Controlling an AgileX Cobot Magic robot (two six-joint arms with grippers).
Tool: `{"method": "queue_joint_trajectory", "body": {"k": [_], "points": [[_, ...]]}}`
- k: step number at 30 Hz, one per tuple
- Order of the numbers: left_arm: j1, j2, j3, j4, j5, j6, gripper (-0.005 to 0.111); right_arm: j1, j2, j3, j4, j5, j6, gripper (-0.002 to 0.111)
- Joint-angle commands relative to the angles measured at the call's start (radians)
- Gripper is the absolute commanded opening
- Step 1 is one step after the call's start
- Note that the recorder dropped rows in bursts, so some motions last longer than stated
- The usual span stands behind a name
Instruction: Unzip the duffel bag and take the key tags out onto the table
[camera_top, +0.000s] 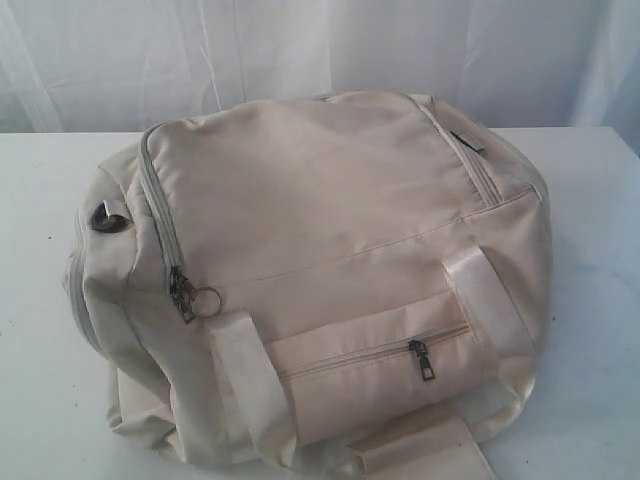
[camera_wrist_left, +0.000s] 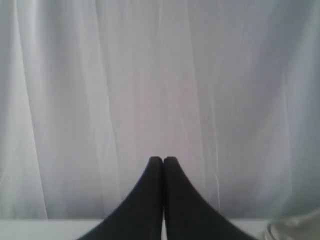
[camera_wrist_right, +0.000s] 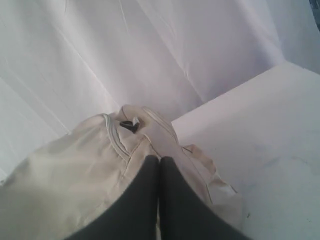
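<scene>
The cream duffel bag (camera_top: 320, 260) lies zipped up in the middle of the white table (camera_top: 40, 380), its main zip pulls with a ring (camera_top: 192, 295) at the left end and a zipped front pocket (camera_top: 380, 365) facing the camera. No key tags show in any view. Neither gripper appears in the exterior view. My left gripper (camera_wrist_left: 162, 160) is shut on nothing and points at the white curtain, off the bag. My right gripper (camera_wrist_right: 160, 160) is shut and empty, held level in the air short of the duffel bag (camera_wrist_right: 70, 170), pointing toward one end of it.
A white curtain (camera_top: 300, 50) hangs behind the table's far edge. Cream straps (camera_top: 245, 375) cross the bag's front, and a fold of bag fabric (camera_top: 420, 455) lies at the near edge. Bare tabletop (camera_top: 600, 330) lies right of the bag.
</scene>
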Motion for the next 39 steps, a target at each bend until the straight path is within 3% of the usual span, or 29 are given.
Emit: {"method": "queue_joint_trajectory", "body": {"k": [1, 7, 10, 18, 21, 26, 33, 39], "points": [[-0.035, 0.096, -0.048, -0.003, 0.19, -0.043, 0.0, 0.027, 0.085, -0.091, 0.086, 0.107, -0.177, 0.0], [-0.095, 0.248, -0.088, -0.005, 0.433, -0.068, 0.0, 0.077, 0.346, -0.229, 0.388, 0.249, -0.649, 0.0], [-0.169, 0.318, -0.134, -0.007, 0.559, -0.054, 0.0, 0.088, 0.517, -0.318, 0.55, 0.369, -0.887, 0.0], [-0.371, 0.488, -0.336, -0.123, 0.95, 0.275, 0.0, 0.104, 0.85, -0.505, 0.913, 0.572, -1.323, 0.0], [-0.402, 0.528, -0.379, -0.211, 1.039, 0.399, 0.0, 0.163, 0.935, -0.565, 0.906, 0.568, -1.323, 0.0], [-0.418, 0.555, -0.382, -0.299, 1.027, 0.563, 0.0, 0.326, 1.049, -0.663, 0.845, 0.499, -1.299, 0.0], [-0.418, 0.555, -0.382, -0.363, 1.004, 0.586, 0.0, 0.602, 1.302, -0.831, 0.346, 0.408, -0.927, 0.0], [-0.418, 0.555, -0.382, -0.374, 0.997, 0.586, 0.0, 0.714, 1.46, -0.87, 0.343, 0.287, -0.9, 0.001]]}}
